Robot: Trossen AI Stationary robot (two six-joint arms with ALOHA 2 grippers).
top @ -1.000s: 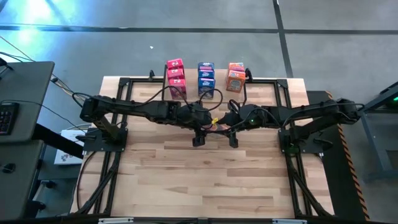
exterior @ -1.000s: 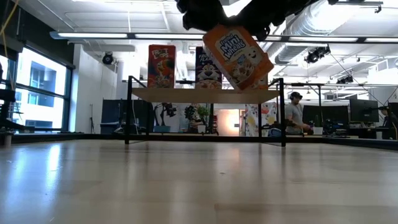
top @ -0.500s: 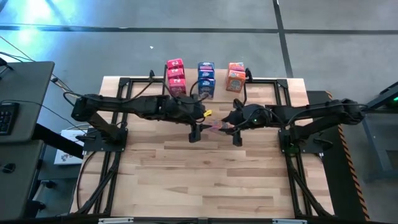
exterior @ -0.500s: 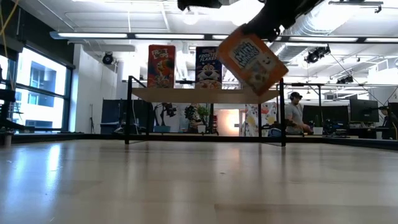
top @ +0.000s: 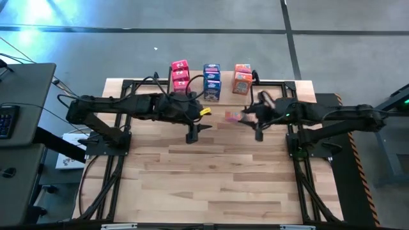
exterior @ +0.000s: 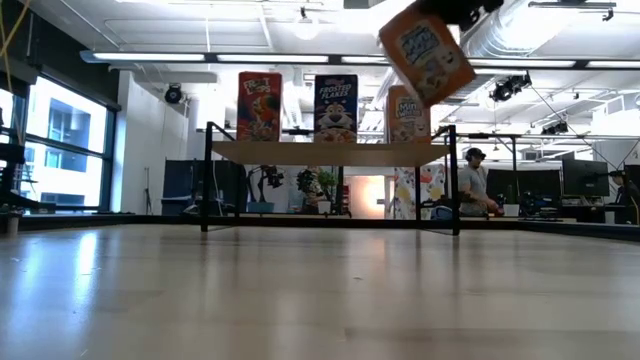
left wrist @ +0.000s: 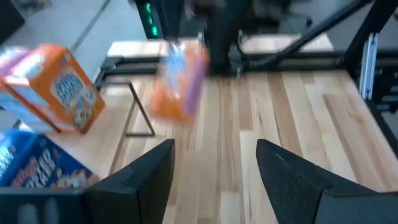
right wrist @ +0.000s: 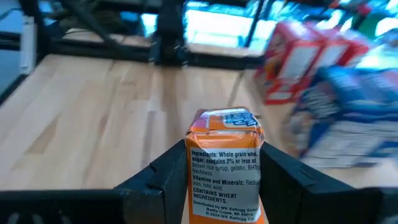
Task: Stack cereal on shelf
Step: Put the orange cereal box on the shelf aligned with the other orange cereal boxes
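Right gripper clamping a small orange cardboard cereal box between its fingers, light wooden shelf lying beyond it, left gripper hanging empty nearby, fingers parted

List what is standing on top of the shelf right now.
On the shelf stand a red stack, a blue stack and an orange stack. Only the front box of each shows in the low view; further boxes behind are covered.

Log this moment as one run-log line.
right gripper: shut on orange cereal box, lifted | left gripper: open, empty | shelf: three stacks
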